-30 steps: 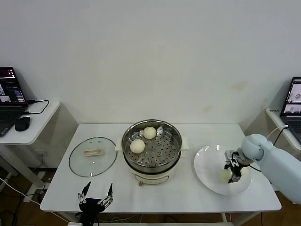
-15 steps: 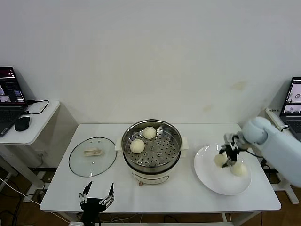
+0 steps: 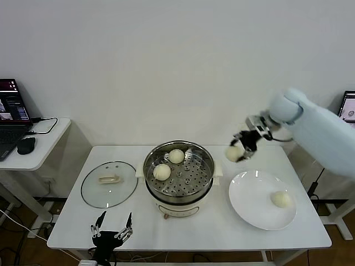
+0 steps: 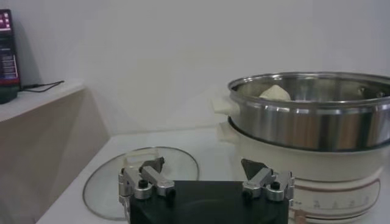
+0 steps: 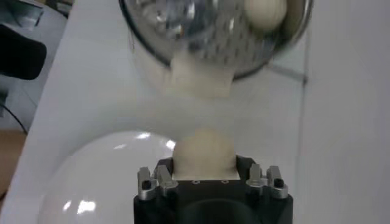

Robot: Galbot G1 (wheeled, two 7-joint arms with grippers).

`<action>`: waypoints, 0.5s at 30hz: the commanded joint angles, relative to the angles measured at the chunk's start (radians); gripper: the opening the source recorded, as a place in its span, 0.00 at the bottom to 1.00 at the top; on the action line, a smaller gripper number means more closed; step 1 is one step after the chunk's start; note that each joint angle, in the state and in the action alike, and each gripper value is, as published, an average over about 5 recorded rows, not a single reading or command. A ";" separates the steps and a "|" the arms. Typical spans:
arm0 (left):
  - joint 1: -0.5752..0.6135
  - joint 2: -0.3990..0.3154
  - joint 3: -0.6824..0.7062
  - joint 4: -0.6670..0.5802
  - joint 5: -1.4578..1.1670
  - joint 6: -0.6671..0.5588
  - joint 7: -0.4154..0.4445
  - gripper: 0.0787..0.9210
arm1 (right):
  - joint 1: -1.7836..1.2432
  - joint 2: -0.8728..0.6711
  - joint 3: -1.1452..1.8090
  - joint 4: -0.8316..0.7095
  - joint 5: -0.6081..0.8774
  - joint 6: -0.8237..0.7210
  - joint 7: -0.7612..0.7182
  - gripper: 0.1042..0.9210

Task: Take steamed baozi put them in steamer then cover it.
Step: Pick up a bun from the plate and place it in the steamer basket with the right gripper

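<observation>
The steamer [image 3: 178, 176] stands mid-table with two baozi [image 3: 162, 172] [image 3: 176, 156] on its perforated tray. My right gripper [image 3: 237, 152] is shut on a third baozi [image 3: 233, 153] and holds it in the air just right of the steamer, above the table; in the right wrist view the bun [image 5: 204, 155] sits between the jaws with the steamer [image 5: 213, 30] beyond. A fourth baozi [image 3: 281, 199] lies on the white plate [image 3: 249, 199]. The glass cover [image 3: 109, 184] lies flat left of the steamer. My left gripper [image 3: 112, 231] is open and empty at the table's front edge.
A side table [image 3: 39, 149] with a laptop [image 3: 10, 119] and mouse stands at the far left. Another laptop [image 3: 349, 113] is at the far right. In the left wrist view the cover [image 4: 146, 176] and the steamer [image 4: 311, 122] lie ahead.
My right gripper closed on a baozi on the plate, lifted it and carried it up and left toward the steamer. One baozi stays on the plate. The left arm has not moved.
</observation>
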 commanded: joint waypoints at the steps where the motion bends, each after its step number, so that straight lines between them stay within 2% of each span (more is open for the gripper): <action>1: 0.006 -0.009 0.005 -0.012 0.000 0.005 -0.004 0.88 | 0.136 0.206 -0.068 0.016 0.022 0.284 -0.027 0.64; 7: 0.009 -0.013 0.003 -0.020 -0.001 0.004 -0.007 0.88 | 0.121 0.273 -0.112 0.087 -0.052 0.435 -0.001 0.64; 11: 0.012 -0.013 0.001 -0.027 -0.001 0.005 -0.007 0.88 | 0.114 0.282 -0.152 0.174 -0.195 0.471 0.047 0.64; 15: 0.014 -0.019 0.004 -0.038 -0.001 0.005 -0.007 0.88 | 0.108 0.298 -0.195 0.217 -0.269 0.493 0.068 0.65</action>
